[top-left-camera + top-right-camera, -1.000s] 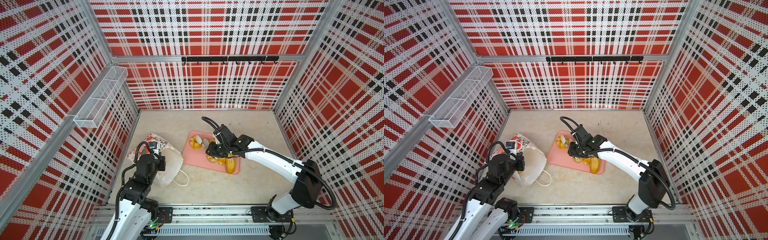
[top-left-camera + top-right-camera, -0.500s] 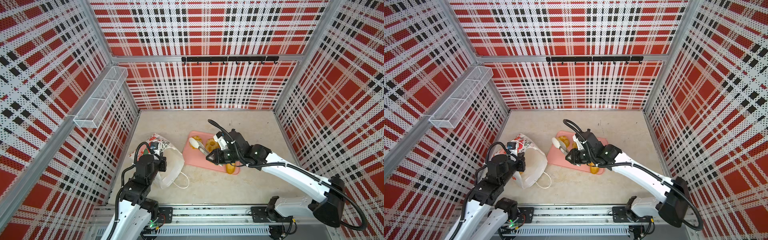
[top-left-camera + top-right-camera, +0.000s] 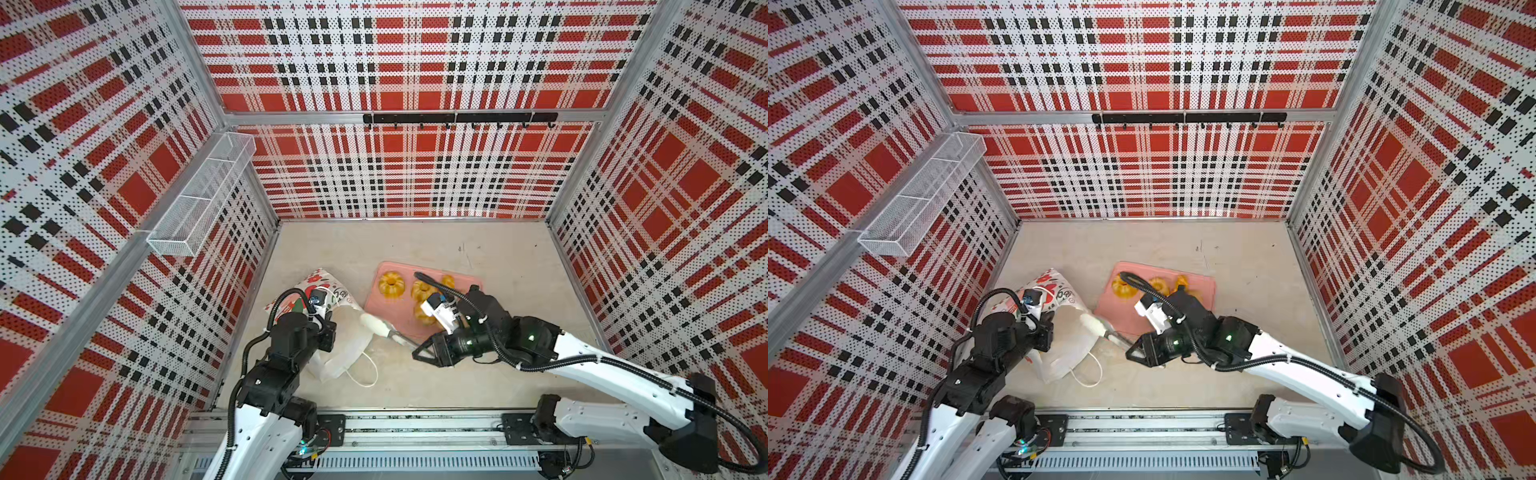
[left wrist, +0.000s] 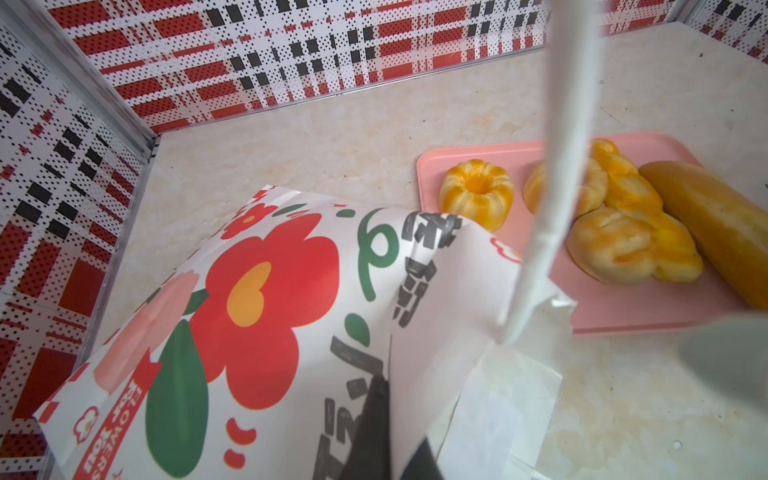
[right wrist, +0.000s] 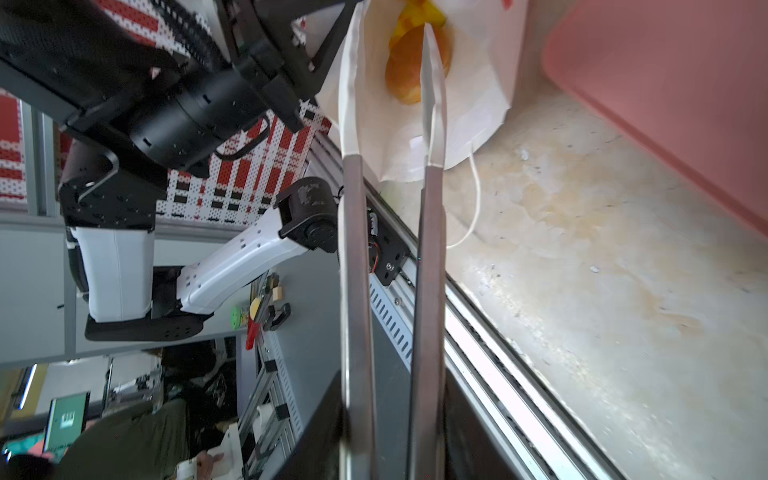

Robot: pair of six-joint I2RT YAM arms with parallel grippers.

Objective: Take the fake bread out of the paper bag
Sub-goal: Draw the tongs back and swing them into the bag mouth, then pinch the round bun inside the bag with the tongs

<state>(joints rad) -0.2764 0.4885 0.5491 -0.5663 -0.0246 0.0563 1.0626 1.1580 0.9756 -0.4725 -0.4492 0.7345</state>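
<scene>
Broadly, we see the bench filling the lower middle of both top views. On it the paper bag lies on its side, left of centre, its mouth toward the pink tray just beside it. Our left gripper is pinched closed on an edge of the bag. Our right gripper is clamped on the tongs, whose white tips stand apart at the bag's mouth. Some fake bread rests on the tray; one roll shows inside the bag.

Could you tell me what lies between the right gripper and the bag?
In both top views, tongs held by the right gripper, tips at the bag mouth.
</scene>
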